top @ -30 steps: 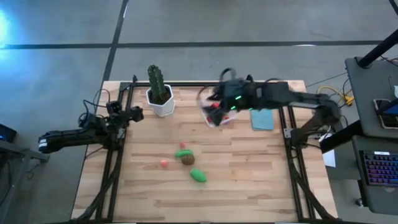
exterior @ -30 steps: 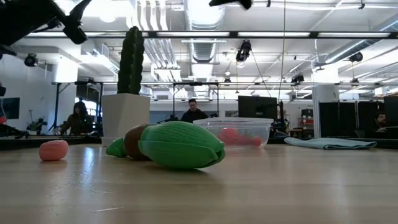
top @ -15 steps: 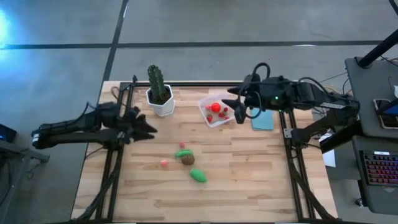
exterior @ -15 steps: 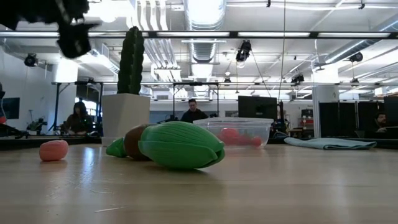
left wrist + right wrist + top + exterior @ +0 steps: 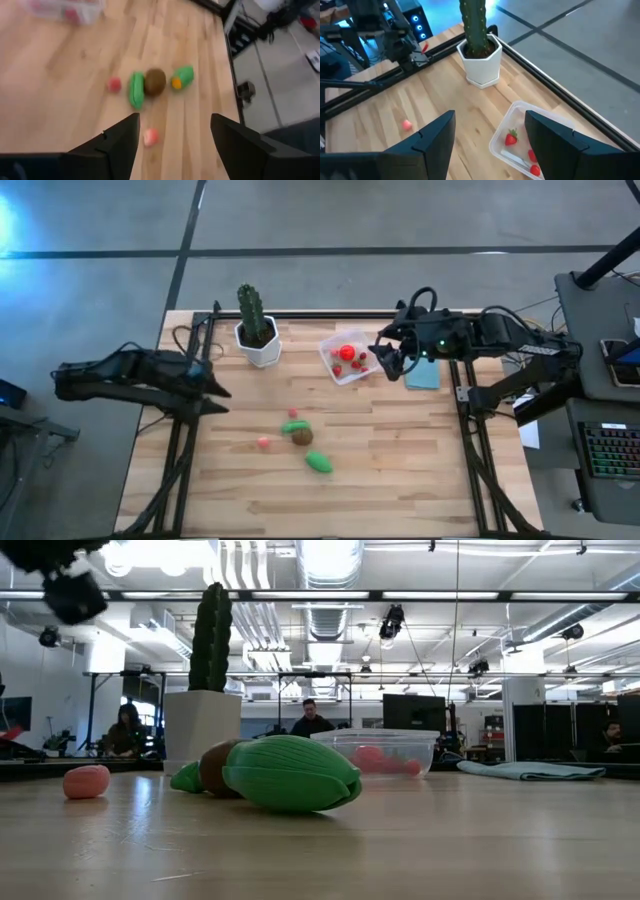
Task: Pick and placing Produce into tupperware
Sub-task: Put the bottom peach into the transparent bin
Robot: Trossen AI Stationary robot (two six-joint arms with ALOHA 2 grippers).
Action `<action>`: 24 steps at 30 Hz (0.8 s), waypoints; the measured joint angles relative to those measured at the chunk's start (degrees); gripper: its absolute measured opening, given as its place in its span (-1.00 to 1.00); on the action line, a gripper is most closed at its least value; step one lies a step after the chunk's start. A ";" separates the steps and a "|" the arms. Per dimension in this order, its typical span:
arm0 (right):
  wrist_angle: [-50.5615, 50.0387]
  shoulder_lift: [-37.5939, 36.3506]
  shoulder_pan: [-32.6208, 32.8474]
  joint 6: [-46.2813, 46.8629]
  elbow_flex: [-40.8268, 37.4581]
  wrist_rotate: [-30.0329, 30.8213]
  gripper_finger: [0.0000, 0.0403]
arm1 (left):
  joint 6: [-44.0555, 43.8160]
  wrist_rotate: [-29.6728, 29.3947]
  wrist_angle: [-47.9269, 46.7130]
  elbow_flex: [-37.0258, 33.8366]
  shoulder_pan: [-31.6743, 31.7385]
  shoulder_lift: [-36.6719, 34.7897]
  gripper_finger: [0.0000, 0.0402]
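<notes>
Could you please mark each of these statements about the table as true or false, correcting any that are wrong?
1. The tupperware already holds red pieces. True.
2. The brown ball sits inside the tupperware. False: it lies on the table, between two green pieces.
3. The cactus stands upright in its white pot. True.
4. The left tool grips the pink piece. False: it is open with nothing in it; the pink piece lies on the table.
5. The right tool is open, beside the tupperware. True.
</notes>
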 joint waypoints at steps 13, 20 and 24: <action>0.83 -1.53 -0.02 -0.77 -0.08 1.54 0.15 | 3.10 3.71 7.04 23.49 -9.71 15.83 0.14; 0.83 -1.51 -0.02 -0.79 -0.08 1.56 0.16 | 14.02 -1.54 -10.13 27.36 -14.72 27.58 0.14; 0.76 -1.51 -0.02 -1.25 -0.08 1.54 0.15 | 16.32 -10.64 -20.54 24.05 -14.76 33.34 0.14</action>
